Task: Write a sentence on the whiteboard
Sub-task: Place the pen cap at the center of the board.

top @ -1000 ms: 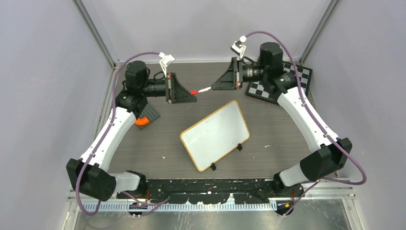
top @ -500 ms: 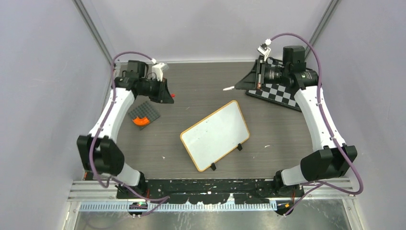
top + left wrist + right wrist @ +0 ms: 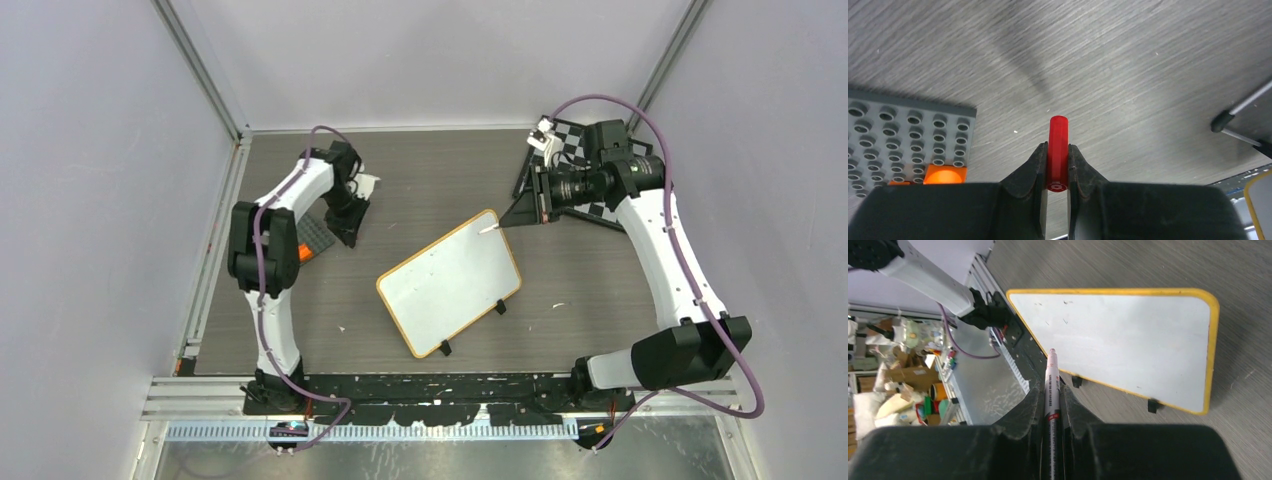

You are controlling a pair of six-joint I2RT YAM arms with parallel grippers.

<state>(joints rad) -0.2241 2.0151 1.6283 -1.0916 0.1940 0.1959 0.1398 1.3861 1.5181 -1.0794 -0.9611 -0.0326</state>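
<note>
With our right tool (image 3: 1050, 388) clamped on the marker (image 3: 1051, 365) and left tool (image 3: 1057, 147) pinching a red cap (image 3: 1058, 127), we should lower the tip gently onto the blank whiteboard (image 3: 450, 282) at the worktop's (image 3: 430, 180) middle.

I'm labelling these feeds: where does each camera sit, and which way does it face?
Top external: above and behind the robot, looking down at the table; the left arm and right arm show.
Left wrist: on the left arm, facing the table; the left gripper pinches a red cap.
Right wrist: on the right arm, facing the whiteboard; the right gripper holds the marker.
Shared: top and right wrist both show the whiteboard.
</note>
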